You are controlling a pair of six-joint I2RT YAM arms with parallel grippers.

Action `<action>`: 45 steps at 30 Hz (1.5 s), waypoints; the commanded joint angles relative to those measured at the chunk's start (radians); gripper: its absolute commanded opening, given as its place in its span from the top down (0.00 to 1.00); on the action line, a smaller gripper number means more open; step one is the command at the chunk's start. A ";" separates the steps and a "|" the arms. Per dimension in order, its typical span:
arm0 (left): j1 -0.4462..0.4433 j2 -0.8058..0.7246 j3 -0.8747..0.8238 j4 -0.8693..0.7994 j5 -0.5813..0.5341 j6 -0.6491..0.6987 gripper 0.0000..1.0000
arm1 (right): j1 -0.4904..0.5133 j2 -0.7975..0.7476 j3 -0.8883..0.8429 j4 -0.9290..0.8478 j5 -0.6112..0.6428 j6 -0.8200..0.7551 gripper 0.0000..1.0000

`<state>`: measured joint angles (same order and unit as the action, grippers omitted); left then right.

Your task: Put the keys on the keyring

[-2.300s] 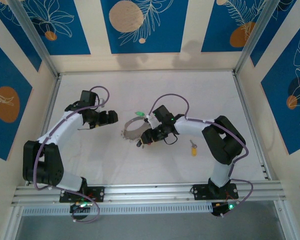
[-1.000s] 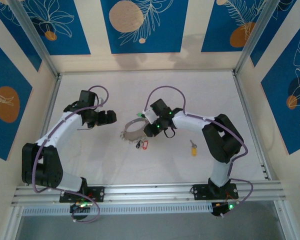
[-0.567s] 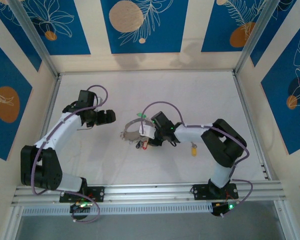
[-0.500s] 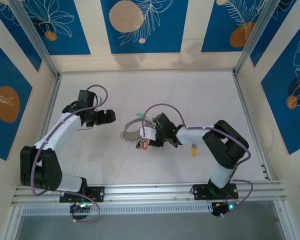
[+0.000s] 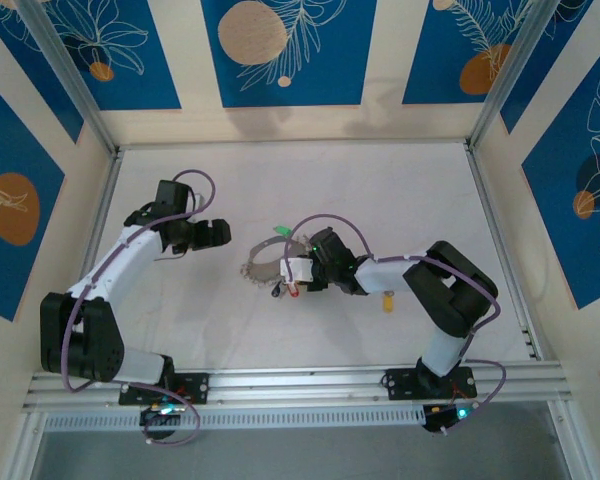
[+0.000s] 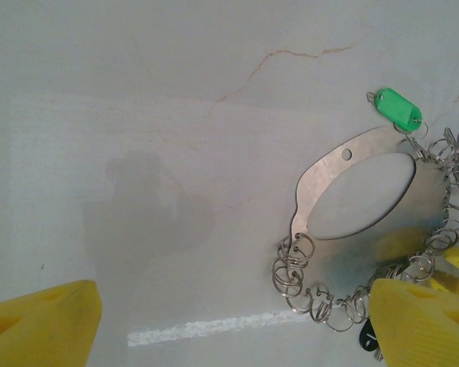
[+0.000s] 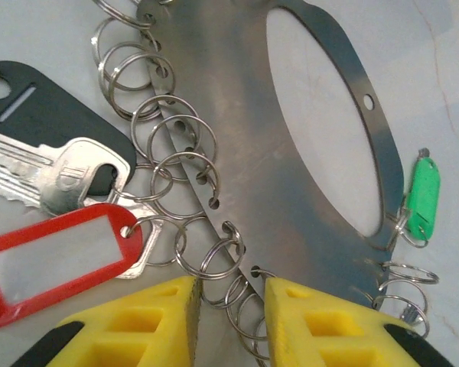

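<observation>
Left gripper [image 5: 216, 235]: wide open, empty, hovering just left of the keyring [image 5: 261, 266]. Nothing pins the keyring to the table [image 5: 180, 310].

Left wrist view: the plate lies flat, with the green key [image 6: 398, 108] on its far edge and the small split rings [image 6: 291, 264] strung along the near edge. The left gripper's right finger [image 6: 421, 321] is well up and to the left of those rings. If it drops or closes from here it would meet only bare table.

Right gripper [image 5: 298, 273]: down at the keyring's right edge, jaws narrow. Right wrist view shows 2 or 3 split rings in the gap between the pads [image 7: 321, 321]. I can't tell from this angle whether they're clamped or just loose in there.

Risks:
1. Thin round wire on flat pads, so a ring may pop out sideways under any pull.
2. With several rings in the gap, the gripper can't isolate 1 to thread.
3. Pulling on an unpinned plate would drag the whole keyring. The red key [image 7: 53, 267] and black key [image 7: 38, 107] lie touching the ring cluster and would shift too.
4. The yellow key [image 5: 386, 298] is well apart from the keyring, just beside the right forearm. A careless swing would sweep it off its spot.
</observation>
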<state>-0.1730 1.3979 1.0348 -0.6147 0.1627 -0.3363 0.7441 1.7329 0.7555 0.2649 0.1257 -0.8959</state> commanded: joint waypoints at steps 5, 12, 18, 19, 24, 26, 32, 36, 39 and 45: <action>0.007 0.016 0.009 -0.020 -0.008 0.019 0.10 | 0.015 0.027 -0.001 0.042 0.038 -0.005 0.70; 0.008 0.022 0.012 -0.019 -0.007 0.020 0.10 | 0.011 0.037 0.010 0.033 0.010 0.031 0.68; 0.007 0.024 0.014 -0.022 -0.001 0.020 0.10 | 0.019 0.063 0.007 0.070 0.043 0.038 0.70; 0.007 0.023 0.013 -0.018 -0.006 0.020 0.10 | 0.022 0.063 0.006 0.080 0.056 0.040 0.71; 0.008 0.026 0.017 -0.023 0.008 0.021 0.10 | 0.024 0.059 -0.006 0.133 0.064 0.057 0.78; 0.007 0.021 0.013 -0.017 0.001 0.020 0.10 | 0.026 0.053 -0.006 0.129 0.066 0.064 0.79; 0.007 0.021 0.015 -0.022 0.004 0.023 0.10 | 0.029 0.059 0.003 0.086 0.012 0.050 0.78; 0.007 0.025 0.019 -0.026 0.011 0.026 0.10 | 0.033 0.065 0.002 0.085 0.001 0.048 0.77; 0.007 0.017 0.017 -0.025 0.003 0.025 0.10 | 0.035 0.074 0.016 0.068 0.004 0.046 0.77; 0.007 0.014 0.018 -0.029 0.005 0.029 0.10 | 0.035 0.090 0.034 0.050 -0.004 0.044 0.74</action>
<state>-0.1730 1.4166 1.0351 -0.6155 0.1631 -0.3298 0.7715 1.7916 0.7650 0.3470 0.1562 -0.8463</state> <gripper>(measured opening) 0.901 0.249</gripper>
